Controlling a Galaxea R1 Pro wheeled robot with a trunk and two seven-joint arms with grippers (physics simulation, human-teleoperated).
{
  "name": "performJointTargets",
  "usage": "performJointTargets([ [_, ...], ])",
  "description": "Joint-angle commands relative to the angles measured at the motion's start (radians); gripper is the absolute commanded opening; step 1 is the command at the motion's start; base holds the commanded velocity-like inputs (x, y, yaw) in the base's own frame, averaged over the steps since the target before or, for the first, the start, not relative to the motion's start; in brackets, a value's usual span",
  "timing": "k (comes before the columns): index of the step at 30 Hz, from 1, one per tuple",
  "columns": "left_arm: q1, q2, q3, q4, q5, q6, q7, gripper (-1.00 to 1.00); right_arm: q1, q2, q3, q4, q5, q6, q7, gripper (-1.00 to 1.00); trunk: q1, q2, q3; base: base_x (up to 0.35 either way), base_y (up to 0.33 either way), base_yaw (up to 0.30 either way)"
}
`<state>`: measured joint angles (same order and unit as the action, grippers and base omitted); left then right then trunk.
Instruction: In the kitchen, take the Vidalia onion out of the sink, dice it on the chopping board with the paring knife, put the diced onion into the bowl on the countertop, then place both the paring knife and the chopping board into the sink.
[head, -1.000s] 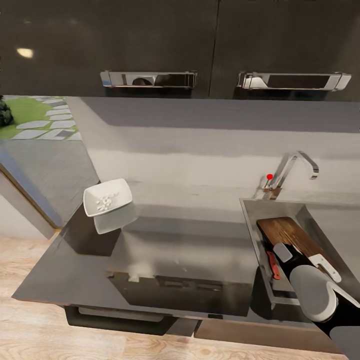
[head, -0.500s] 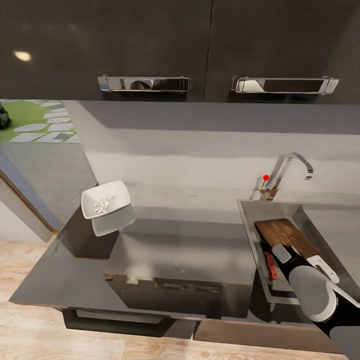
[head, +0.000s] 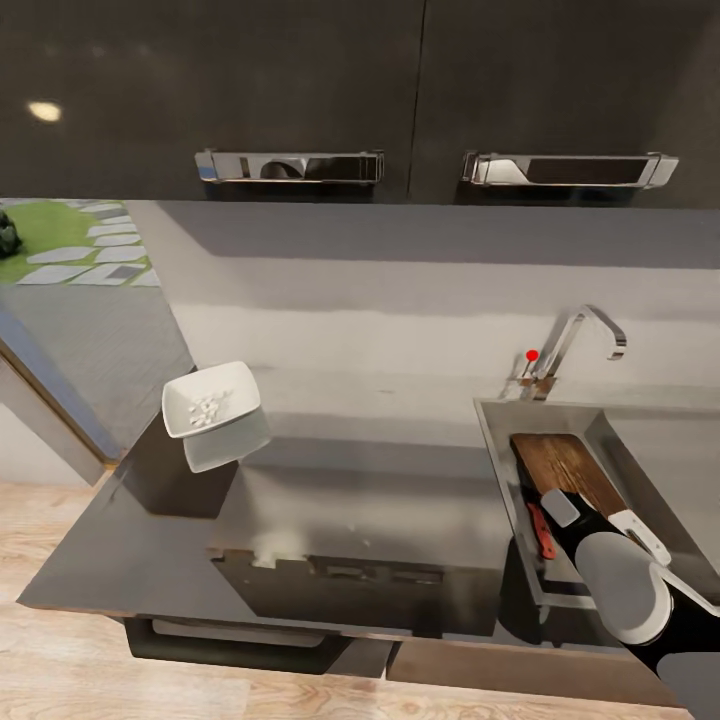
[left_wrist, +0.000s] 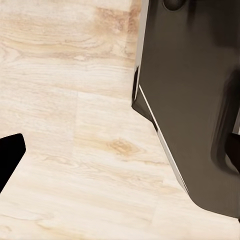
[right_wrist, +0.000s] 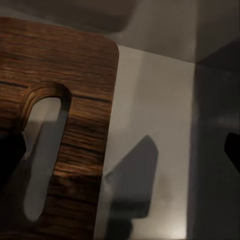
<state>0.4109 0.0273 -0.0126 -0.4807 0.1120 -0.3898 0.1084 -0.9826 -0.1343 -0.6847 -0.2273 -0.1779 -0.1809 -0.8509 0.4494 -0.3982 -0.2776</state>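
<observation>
The chopping board (head: 562, 463) lies inside the sink (head: 497, 440), its slot-shaped handle hole (right_wrist: 42, 150) close up in the right wrist view. The paring knife (head: 541, 530) with its reddish handle rests in the sink beside the board's near end. My right gripper (head: 598, 515) hangs just over that end, open, with its fingers (right_wrist: 10, 157) spread wide and nothing between them. The white bowl (head: 211, 400) stands at the countertop's (head: 380, 500) far left with the diced Vidalia onion (head: 207, 408) inside. My left gripper (left_wrist: 120, 150) hangs low beside a dark cabinet, open and empty.
A chrome tap (head: 578, 335) with a red dot rises behind the sink. Dark wall cupboards with bar handles (head: 290, 165) hang above. Light wooden floor (left_wrist: 75, 125) lies below the counter's front edge, with an opening to a garden path at the far left.
The head view shifted slightly a second ago. Since half a second ago the chopping board has barely moved in the sink. My right arm has barely moved.
</observation>
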Motion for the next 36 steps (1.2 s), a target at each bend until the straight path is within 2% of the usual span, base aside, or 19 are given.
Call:
performJointTargets([
  [1,0.000,0.000,-0.003,-0.001,0.009,-0.001,0.001,1.00,-0.001,0.000,0.005,0.000,-0.009,-0.008,0.007,1.00,0.001,-0.002,-0.002,0.000,0.000,0.000],
  [10,0.000,0.000,-0.003,0.004,0.009,-0.001,0.001,1.00,-0.001,-0.002,0.005,0.000,-0.007,-0.008,0.025,1.00,0.001,-0.002,-0.002,0.000,0.000,0.000],
  [15,0.001,0.000,-0.003,0.004,0.009,-0.001,0.001,1.00,-0.001,-0.001,0.005,0.000,0.015,-0.009,0.060,1.00,0.001,-0.002,-0.002,0.000,0.000,0.000],
  [21,0.001,0.000,-0.003,0.004,0.008,-0.001,0.001,1.00,-0.001,-0.001,0.015,-0.014,0.027,-0.005,0.068,1.00,0.001,-0.002,-0.002,0.000,0.000,0.000],
  [24,0.000,0.000,-0.003,0.003,0.008,-0.001,0.001,1.00,-0.001,0.000,0.047,-0.023,0.035,-0.004,0.074,1.00,0.001,-0.002,-0.002,0.000,0.000,0.000],
  [31,0.001,0.000,-0.003,0.002,0.008,-0.001,0.001,1.00,-0.001,0.012,0.186,-0.106,0.037,0.009,0.099,1.00,0.001,-0.002,-0.002,0.000,0.000,0.000],
  [34,0.001,0.000,-0.003,0.002,0.008,-0.001,0.001,1.00,-0.001,0.019,0.213,-0.167,0.037,0.076,0.157,1.00,0.001,-0.002,-0.002,0.000,0.000,0.000],
  [36,0.001,0.000,-0.003,0.002,0.008,-0.001,0.001,1.00,-0.001,0.023,0.220,-0.234,0.037,0.172,0.240,1.00,0.001,-0.002,-0.002,0.000,0.000,0.000],
])
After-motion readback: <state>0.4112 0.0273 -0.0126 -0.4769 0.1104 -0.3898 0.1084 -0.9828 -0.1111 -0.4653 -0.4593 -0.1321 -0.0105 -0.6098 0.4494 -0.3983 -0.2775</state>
